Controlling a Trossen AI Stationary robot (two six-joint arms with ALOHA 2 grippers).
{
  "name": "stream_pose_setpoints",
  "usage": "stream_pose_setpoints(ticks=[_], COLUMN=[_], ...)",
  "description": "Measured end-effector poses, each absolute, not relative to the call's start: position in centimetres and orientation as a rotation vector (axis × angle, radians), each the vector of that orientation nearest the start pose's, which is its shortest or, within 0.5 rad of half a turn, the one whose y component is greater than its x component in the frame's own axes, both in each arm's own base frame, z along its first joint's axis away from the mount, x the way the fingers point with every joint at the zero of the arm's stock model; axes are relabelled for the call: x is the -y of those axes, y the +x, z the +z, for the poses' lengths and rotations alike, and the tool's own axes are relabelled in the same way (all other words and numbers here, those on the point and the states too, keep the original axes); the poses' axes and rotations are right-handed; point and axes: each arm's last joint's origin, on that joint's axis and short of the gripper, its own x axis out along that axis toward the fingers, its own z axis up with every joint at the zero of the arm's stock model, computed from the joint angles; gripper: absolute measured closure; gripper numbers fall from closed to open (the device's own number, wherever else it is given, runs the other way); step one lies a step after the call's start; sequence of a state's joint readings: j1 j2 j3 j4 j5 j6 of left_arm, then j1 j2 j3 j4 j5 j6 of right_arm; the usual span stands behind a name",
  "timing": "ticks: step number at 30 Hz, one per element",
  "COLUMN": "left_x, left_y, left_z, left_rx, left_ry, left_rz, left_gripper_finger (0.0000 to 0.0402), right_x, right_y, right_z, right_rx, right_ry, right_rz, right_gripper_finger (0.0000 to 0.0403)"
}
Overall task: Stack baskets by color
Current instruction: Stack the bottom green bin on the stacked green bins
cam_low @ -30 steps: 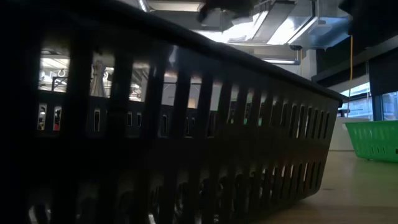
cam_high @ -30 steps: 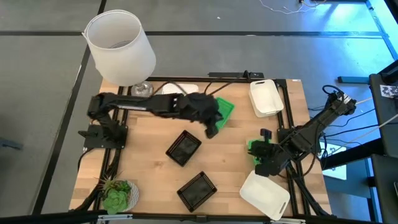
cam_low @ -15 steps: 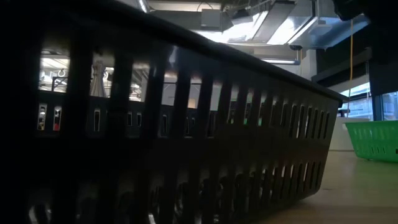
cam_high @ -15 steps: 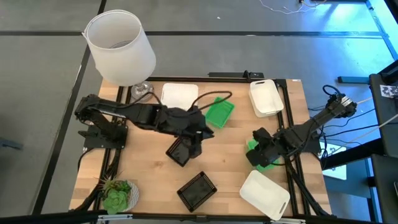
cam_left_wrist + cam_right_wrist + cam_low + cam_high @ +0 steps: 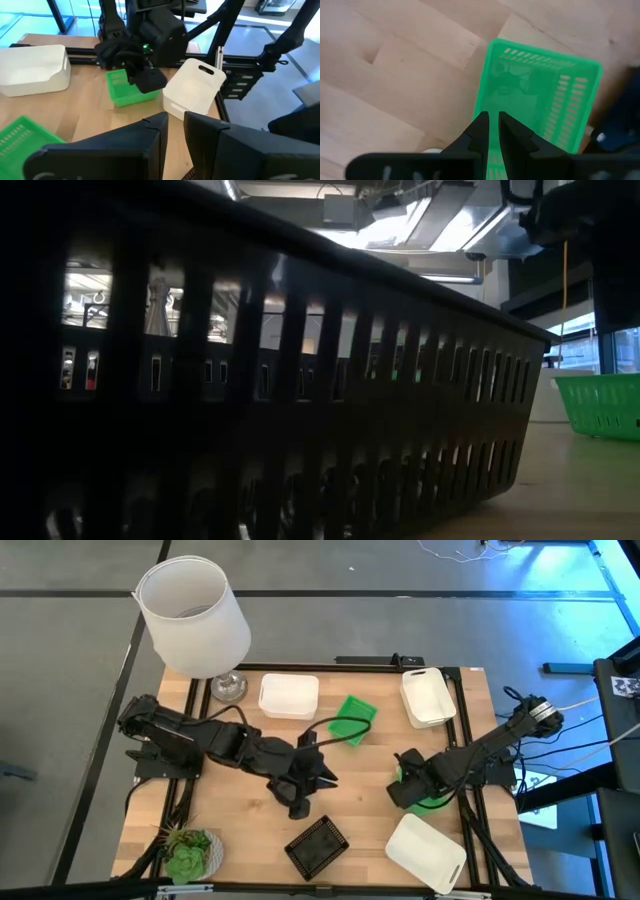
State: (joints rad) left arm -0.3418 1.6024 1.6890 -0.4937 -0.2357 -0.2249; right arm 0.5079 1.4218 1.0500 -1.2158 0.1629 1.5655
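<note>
On the right side of the table (image 5: 230, 840), holds the right gripper empty above a green basket (image 5: 540, 90) that rests on the wood, near a white basket (image 5: 425, 852) at the front right corner. Hovers the left gripper (image 5: 300, 788) over the middle of the table, near a black basket (image 5: 318, 845) at the front edge; that gripper grasps nothing. Shows a second green basket (image 5: 352, 720) lying alone behind centre, between two more white baskets (image 5: 289, 697) along the back edge, all three whites well apart.

Looks to be at the start of the green pile: no green in hand yet, none set on its mate. Calls next for grasping the green basket under the right gripper, carrying it across to the second green basket, squaring the rims and lowering it straight in before letting go. Risks a tilted nest if released off-line. Leaves the black and white piles to be built.
</note>
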Motion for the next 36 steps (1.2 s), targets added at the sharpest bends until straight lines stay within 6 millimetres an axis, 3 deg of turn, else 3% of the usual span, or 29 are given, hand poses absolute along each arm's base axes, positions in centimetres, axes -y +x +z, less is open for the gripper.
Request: stream_pose_setpoints(ticks=[10, 15, 25, 32, 36], left_x=[11.5, 11.5, 11.5, 11.6, 11.6], left_y=[33.6, 33.6, 33.6, 33.5, 33.5], left_z=[41.0, 41.0, 41.0, 40.9, 40.9], left_rx=[-0.394, -0.395, -0.401, -0.402, -0.403], left_ry=[-0.096, -0.095, -0.061, -0.058, -0.058], left_rz=[-0.034, -0.035, -0.042, -0.045, -0.045], left_gripper_finger=[0.0346, 0.0346, 0.0345, 0.0345, 0.0345], right_x=[-10.4, -10.5, -10.9, -10.2, -9.9], right_y=[20.5, 20.4, 20.5, 19.3, 18.8], right_z=[23.4, 23.0, 19.3, 17.2, 16.3], right_rx=[-1.266, -1.308, -1.322, -1.356, -1.362], right_ry=[0.605, 0.631, 0.753, 0.713, 0.696], right_rz=[-0.846, -0.834, -0.728, -0.771, -0.788], right_gripper_finger=[0.0397, 0.0361, 0.0278, 0.0269, 0.0289])
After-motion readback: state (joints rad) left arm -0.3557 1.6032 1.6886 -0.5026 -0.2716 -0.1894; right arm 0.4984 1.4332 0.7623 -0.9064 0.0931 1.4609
